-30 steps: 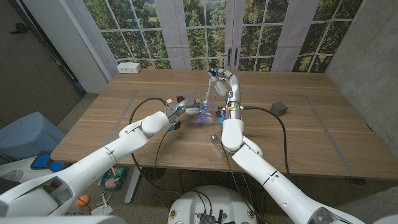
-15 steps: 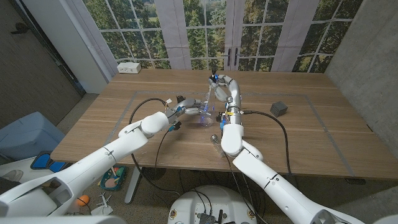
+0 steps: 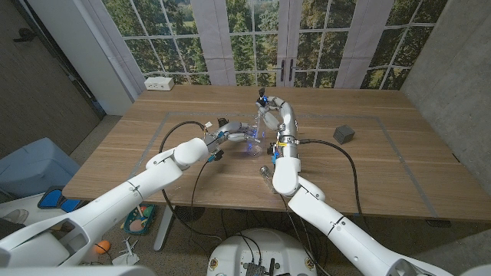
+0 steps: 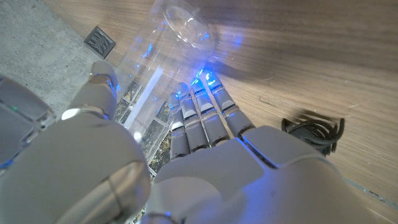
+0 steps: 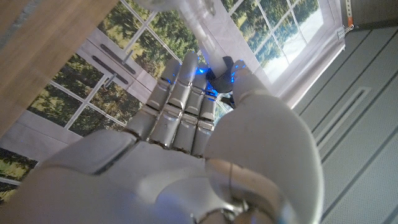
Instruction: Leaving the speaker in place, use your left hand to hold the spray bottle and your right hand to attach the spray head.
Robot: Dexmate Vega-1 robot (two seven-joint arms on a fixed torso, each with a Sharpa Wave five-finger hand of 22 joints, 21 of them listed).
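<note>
One clear plastic spray bottle (image 4: 163,59), cylindrical and see-through, is held by the left robot hand (image 3: 227,132) near the middle of the wooden counter (image 3: 115,153). In the left wrist view the fingers (image 4: 200,118) are seen closed along the bottle's smooth wall, with the thumb on its other side, so the left robot hand is clamped on it. Nothing can be made out inside the bottle, and its round bottom is turned towards the wood grain. Blue light from the fingertips is scattered over the plastic.

The right robot hand (image 3: 268,104) is raised just beyond the bottle, over the counter. In the right wrist view a small dark part, apparently the dark spray head (image 5: 219,73), is pinched between its fingers and thumb, and a clear piece is seen just past the fingertips; the head's exact shape cannot be told.

A small dark grey box-shaped speaker (image 3: 344,133) is set on the counter well to the right of both hands, apart from them. A black cable (image 3: 175,127) is looped across the wood beside the left arm. A white rectangular box (image 3: 159,83) is placed at the far left corner of the counter, before tall windows.
</note>
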